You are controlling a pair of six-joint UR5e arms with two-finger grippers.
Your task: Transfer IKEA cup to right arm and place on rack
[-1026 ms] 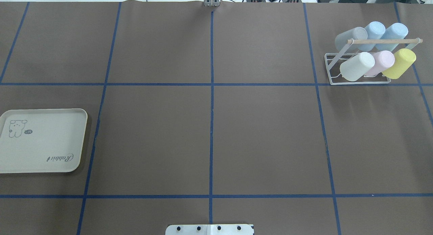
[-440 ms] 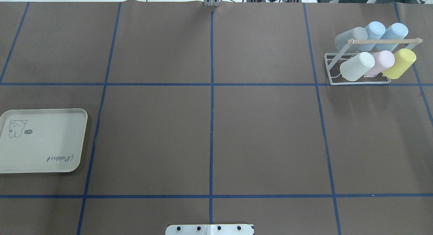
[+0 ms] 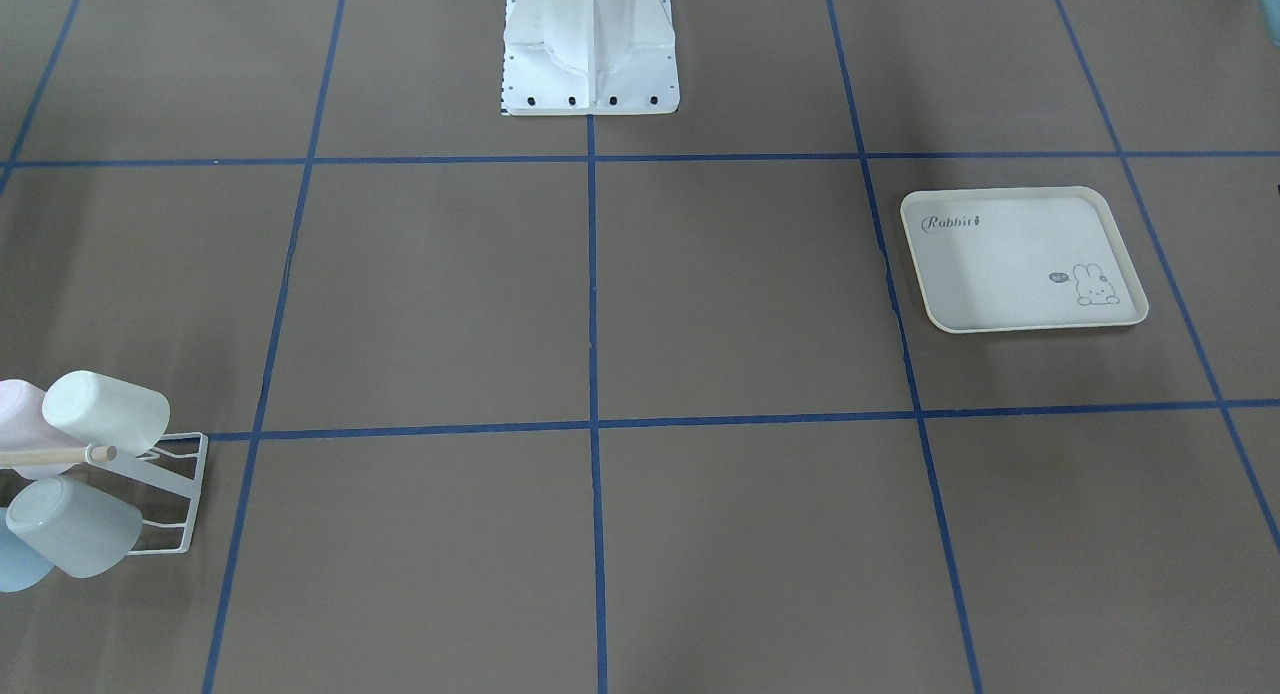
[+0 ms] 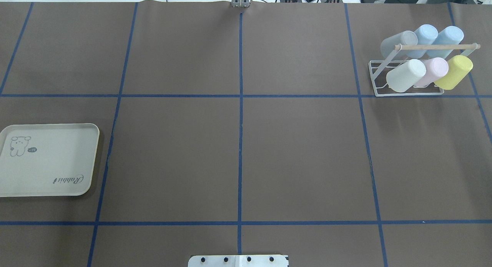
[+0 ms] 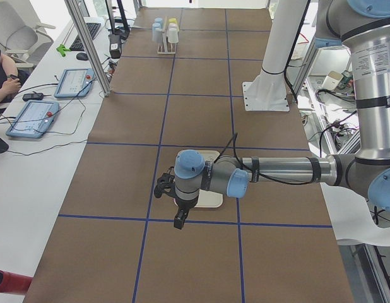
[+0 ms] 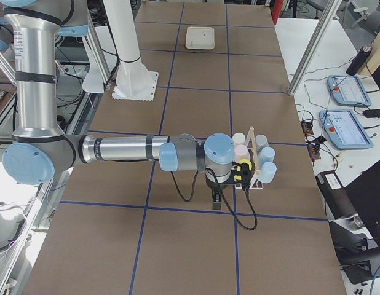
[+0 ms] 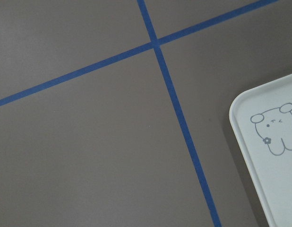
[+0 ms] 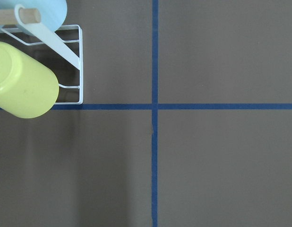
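The white wire rack with its wooden dowel stands at the far right. Several IKEA cups hang on it: grey, two blue, white, pink and yellow. The right wrist view looks down on the yellow cup and a rack corner. My right gripper hangs beside the rack, and my left gripper hangs beside the tray. Both show only in the side views, so I cannot tell their state.
A cream tray with a rabbit drawing lies at the left edge; its corner shows in the left wrist view. Blue tape lines grid the brown table. The robot base stands mid-table at my side.
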